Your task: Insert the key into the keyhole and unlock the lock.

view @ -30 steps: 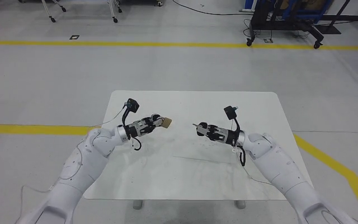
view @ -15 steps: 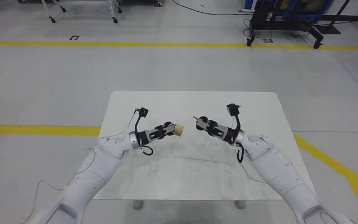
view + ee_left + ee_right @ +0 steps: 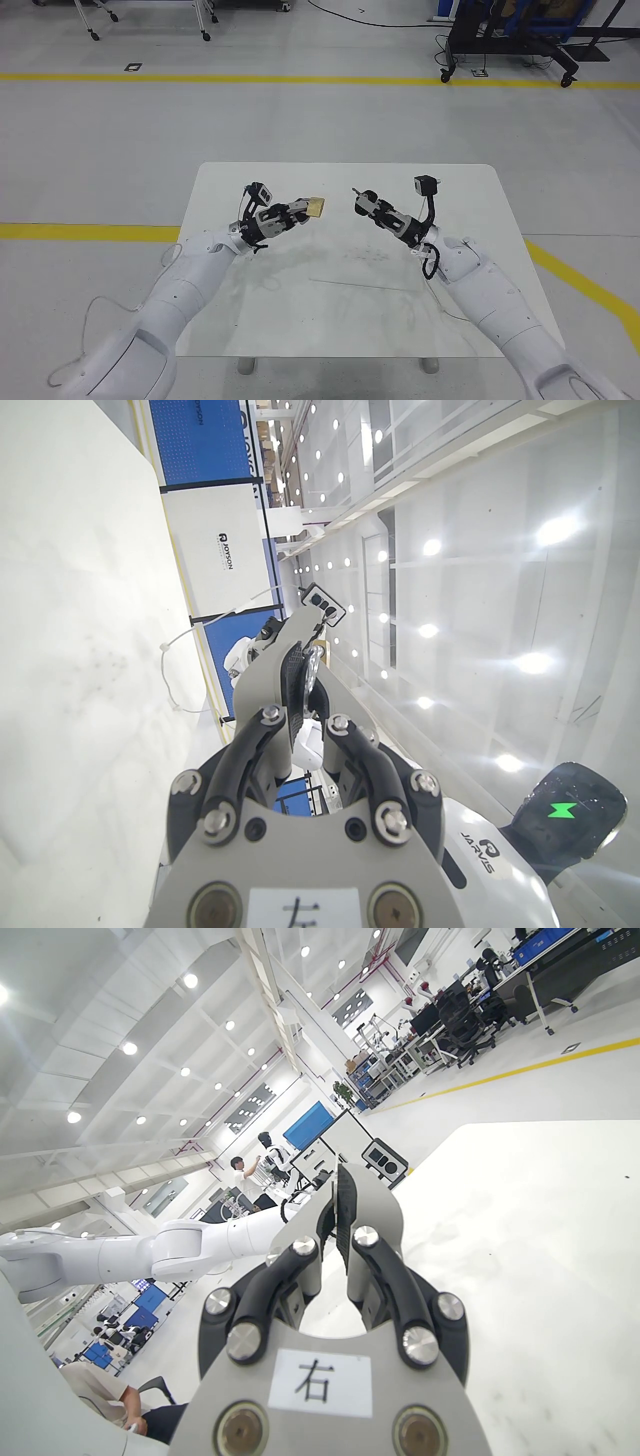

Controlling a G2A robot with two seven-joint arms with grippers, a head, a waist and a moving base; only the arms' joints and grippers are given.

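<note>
The left hand (image 3: 302, 209) is closed on the brass lock (image 3: 316, 206) and holds it in the air above the far half of the white bench (image 3: 350, 320). In the left wrist view its two fingers (image 3: 295, 670) press on a silver metal piece between them. The right hand (image 3: 362, 199) is closed too, its pads (image 3: 345, 1210) almost together. A thin key (image 3: 354, 191) sticks out from its tip toward the lock. Lock and key face each other, near but apart, and the key is not in the keyhole.
</note>
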